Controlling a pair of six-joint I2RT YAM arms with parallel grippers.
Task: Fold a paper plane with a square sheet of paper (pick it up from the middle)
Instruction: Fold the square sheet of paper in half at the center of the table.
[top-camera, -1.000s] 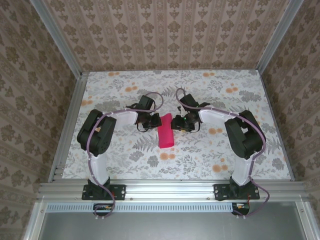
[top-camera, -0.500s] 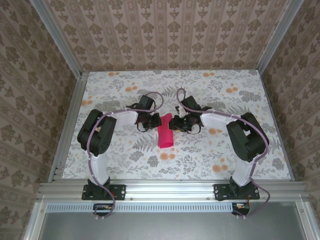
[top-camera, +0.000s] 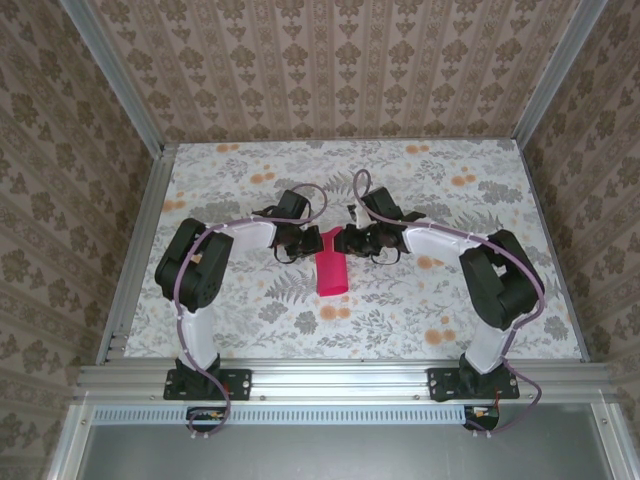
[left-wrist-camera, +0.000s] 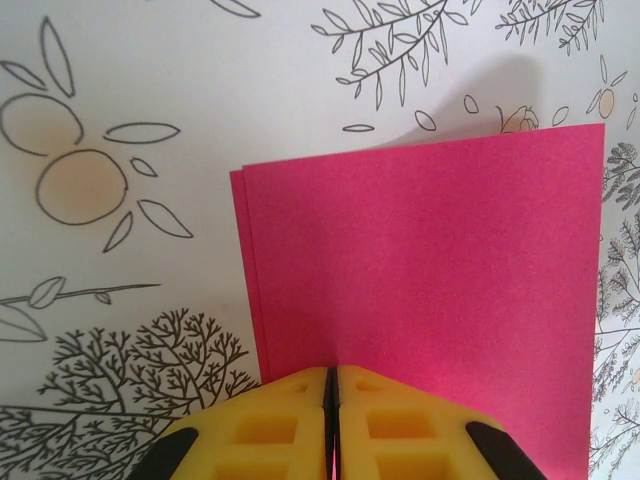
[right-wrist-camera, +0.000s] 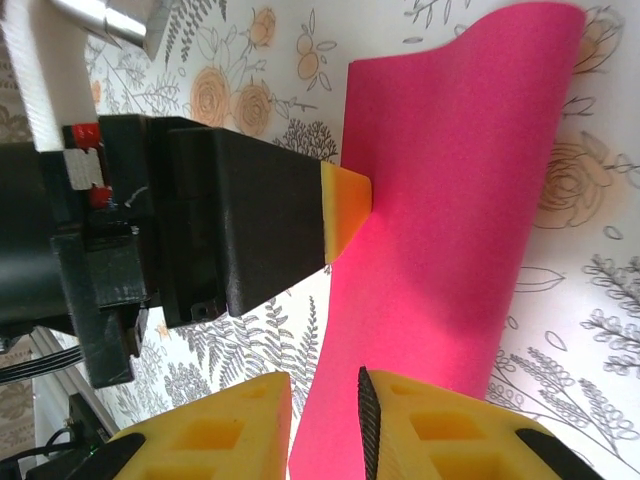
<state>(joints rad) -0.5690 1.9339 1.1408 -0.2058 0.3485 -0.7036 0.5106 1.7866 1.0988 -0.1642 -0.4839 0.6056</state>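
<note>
The square sheet of paper (top-camera: 330, 268), magenta-pink and folded into a narrow strip of 2 layers, lies near the middle of the flowered table (top-camera: 400, 310), its length running from 12 to 6 o'clock. The far end lifts and curls a little off the surface.

The left gripper (top-camera: 310, 243) reaches in from 9 o'clock. In its wrist view the yellow fingers (left-wrist-camera: 395, 425) are pressed together on the paper's edge.

The right gripper (top-camera: 346, 243) comes in from 3 o'clock, opposite the left. In its wrist view the 2 fingers (right-wrist-camera: 450, 430) stand slightly apart, with pink paper showing in the narrow gap. I cannot tell whether they touch it.
</note>
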